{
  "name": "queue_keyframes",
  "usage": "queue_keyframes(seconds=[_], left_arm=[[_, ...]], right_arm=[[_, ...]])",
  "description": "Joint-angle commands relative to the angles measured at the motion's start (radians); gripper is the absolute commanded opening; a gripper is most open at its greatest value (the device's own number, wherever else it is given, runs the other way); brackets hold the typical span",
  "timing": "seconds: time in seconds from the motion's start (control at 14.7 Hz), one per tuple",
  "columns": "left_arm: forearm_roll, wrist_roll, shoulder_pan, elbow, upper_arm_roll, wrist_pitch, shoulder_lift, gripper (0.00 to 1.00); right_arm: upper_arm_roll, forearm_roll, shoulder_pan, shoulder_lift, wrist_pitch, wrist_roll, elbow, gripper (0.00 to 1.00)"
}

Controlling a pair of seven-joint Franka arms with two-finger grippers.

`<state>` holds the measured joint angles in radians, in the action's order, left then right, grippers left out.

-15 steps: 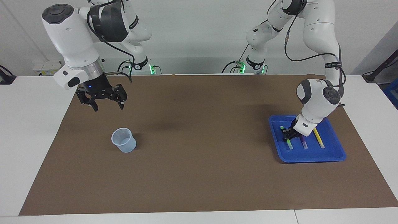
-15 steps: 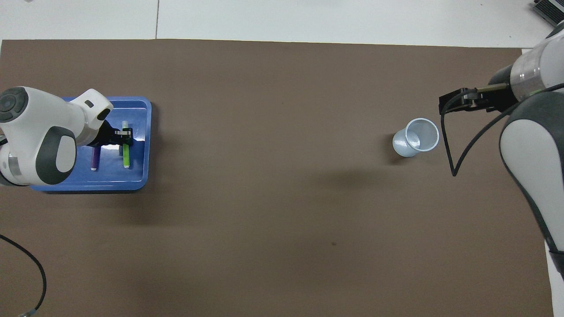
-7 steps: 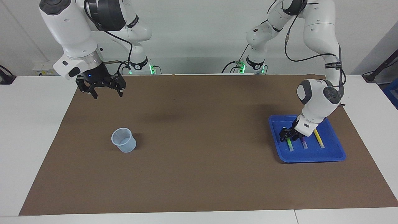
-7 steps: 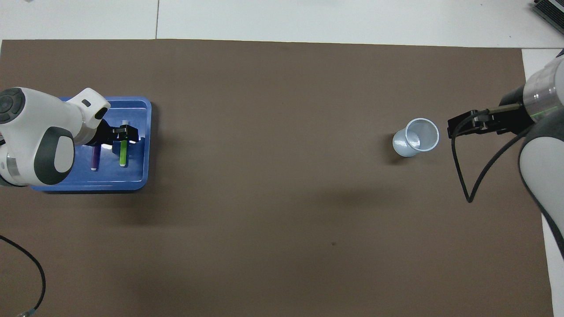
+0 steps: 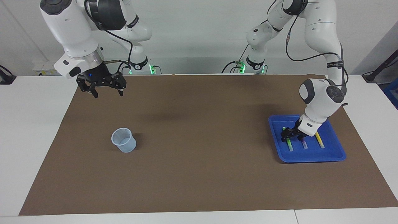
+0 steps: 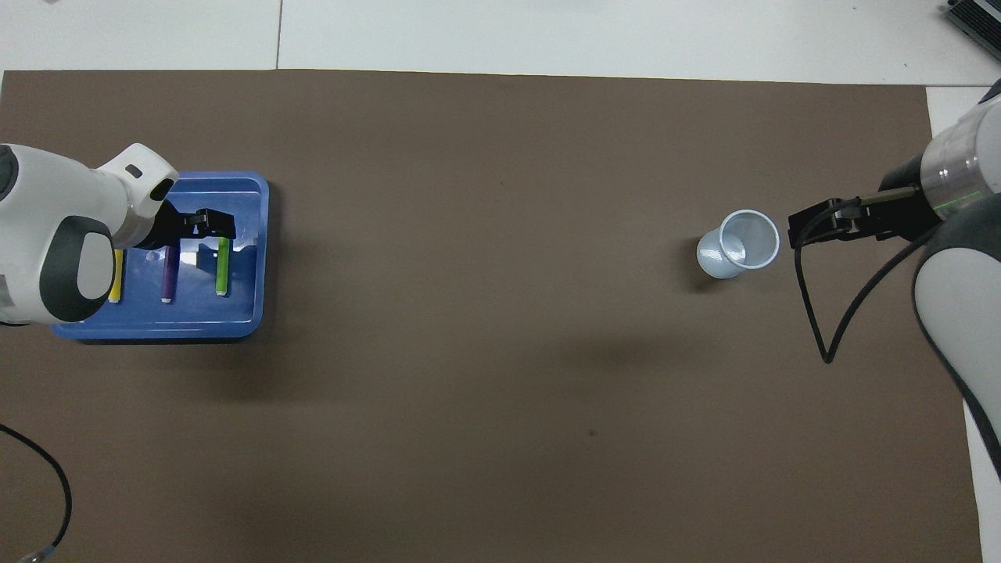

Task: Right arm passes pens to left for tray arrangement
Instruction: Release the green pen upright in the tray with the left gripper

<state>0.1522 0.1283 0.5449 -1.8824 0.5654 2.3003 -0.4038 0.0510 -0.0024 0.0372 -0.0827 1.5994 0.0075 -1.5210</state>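
green pen (image 5: pixel 289 144) just under left pincer (image 5: pixel 288 134)

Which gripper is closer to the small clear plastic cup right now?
Right. The right gripper hangs open over the brown mat beside the small clear plastic cup, nearer the robots. The left gripper is over the blue tray at the left arm's end.

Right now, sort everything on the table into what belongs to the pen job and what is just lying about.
Part of the job:
- blue tray
- green pen, purple pen and yellow pen, side by side in the tray
- left hand, low over the green pen
- right hand, open, waiting in the air at the right arm's end

Just lying about:
- clear cup
- brown mat
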Motion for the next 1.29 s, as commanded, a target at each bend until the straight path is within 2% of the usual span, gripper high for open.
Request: queue_keyframes(seconds=[0.0, 0.41, 0.61, 1.22], left_arm=[[0.023, 0.02, 0.001, 0.043, 0.002, -0.093, 0.055, 1.0], [0.023, 0.02, -0.011, 0.17, 0.011, -0.318, 0.14, 1.0], [0.021, 0.02, -0.011, 0.155, 0.011, -0.347, 0.189, 1.0], [0.021, 0.02, -0.011, 0.155, 0.011, -0.34, 0.189, 1.0]], right_arm=[[0.004, 0.001, 0.0, 0.026, 0.001, -0.023, -0.027, 1.0], [0.003, 0.001, -0.028, 0.026, -0.001, -0.021, -0.027, 1.0], [0.004, 0.001, -0.025, 0.026, -0.001, -0.021, -0.027, 1.0], [0.003, 0.001, -0.027, 0.026, -0.001, -0.021, -0.027, 1.0]])
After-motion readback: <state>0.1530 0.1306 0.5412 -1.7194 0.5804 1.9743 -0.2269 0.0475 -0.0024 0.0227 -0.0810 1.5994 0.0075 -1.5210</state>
